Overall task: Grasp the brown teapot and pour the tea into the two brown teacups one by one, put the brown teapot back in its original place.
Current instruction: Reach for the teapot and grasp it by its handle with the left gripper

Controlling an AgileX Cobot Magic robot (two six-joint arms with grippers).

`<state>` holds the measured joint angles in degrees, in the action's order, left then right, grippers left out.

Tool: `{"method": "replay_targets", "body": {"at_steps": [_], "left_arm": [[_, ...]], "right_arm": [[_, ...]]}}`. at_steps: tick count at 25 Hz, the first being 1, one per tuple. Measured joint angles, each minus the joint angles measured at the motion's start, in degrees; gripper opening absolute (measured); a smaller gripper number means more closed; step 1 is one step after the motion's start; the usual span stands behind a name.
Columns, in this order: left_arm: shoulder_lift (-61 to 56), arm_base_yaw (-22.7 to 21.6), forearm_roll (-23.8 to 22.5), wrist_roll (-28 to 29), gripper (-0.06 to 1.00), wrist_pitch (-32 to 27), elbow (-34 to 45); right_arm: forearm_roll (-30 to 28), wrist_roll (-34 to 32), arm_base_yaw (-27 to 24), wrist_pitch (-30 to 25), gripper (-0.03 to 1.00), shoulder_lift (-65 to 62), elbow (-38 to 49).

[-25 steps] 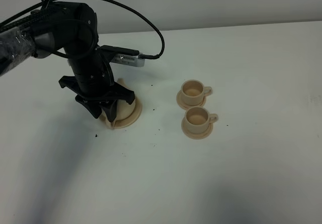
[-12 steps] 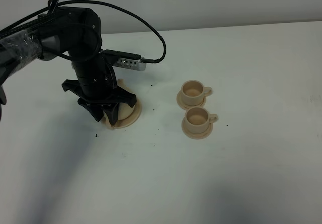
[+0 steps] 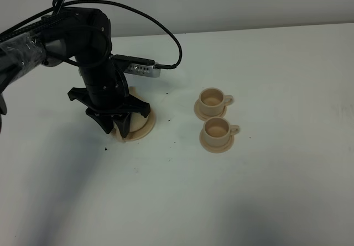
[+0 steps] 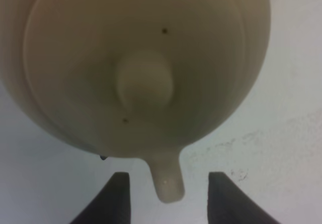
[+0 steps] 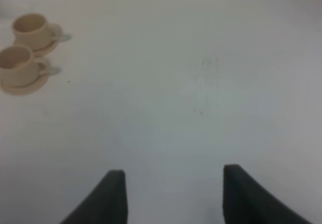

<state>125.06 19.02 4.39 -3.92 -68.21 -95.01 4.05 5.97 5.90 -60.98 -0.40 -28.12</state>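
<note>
White table (image 3: 276,190) bears 1 wide saucer (image 3: 142,136), 2 small cup saucers (image 3: 217,147) (image 3: 209,115), scattered dark specks (image 3: 105,147).

surface: we see a flat white matte tabletop (image 3: 287,190) filling most of the view | back: plain pale grey wall (image 3: 232,3) along its far edge | marks: small dark specks (image 3: 105,146) scattered left of centre | light: even, with soft grey shadows (image 3: 55,196) front-left

Black arm (image 3: 88,36), black two-fingered left hand (image 3: 114,129), black cable (image 3: 171,34) looping into a silver box (image 3: 138,67).
</note>
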Motion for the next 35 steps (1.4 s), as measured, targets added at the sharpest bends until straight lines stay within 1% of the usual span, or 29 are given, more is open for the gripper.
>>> {"method": "replay_targets", "body": {"at_steps": [10, 25, 31, 35], "left_arm": [[0.0, 0.0, -1.1, 3.0, 0.41, 0.0, 0.0], [0.0, 0.0, -1.1, 4.5, 0.4, 1.8, 0.0], [0.0, 0.0, -1.1, 4.5, 0.35, 2.4, 0.0], [0.0, 0.0, -1.1, 4.6, 0.27, 2.5, 0.0]], "right_arm": [[0.0, 0.0, 0.0, 0.0, 0.46, 0.0, 0.0], [0.0, 0.0, 0.0, 0.0, 0.46, 0.0, 0.0], [0.0, 0.0, 0.0, 0.0, 0.46, 0.0, 0.0], [0.0, 0.0, 0.0, 0.0, 0.46, 0.0, 0.0]]}}
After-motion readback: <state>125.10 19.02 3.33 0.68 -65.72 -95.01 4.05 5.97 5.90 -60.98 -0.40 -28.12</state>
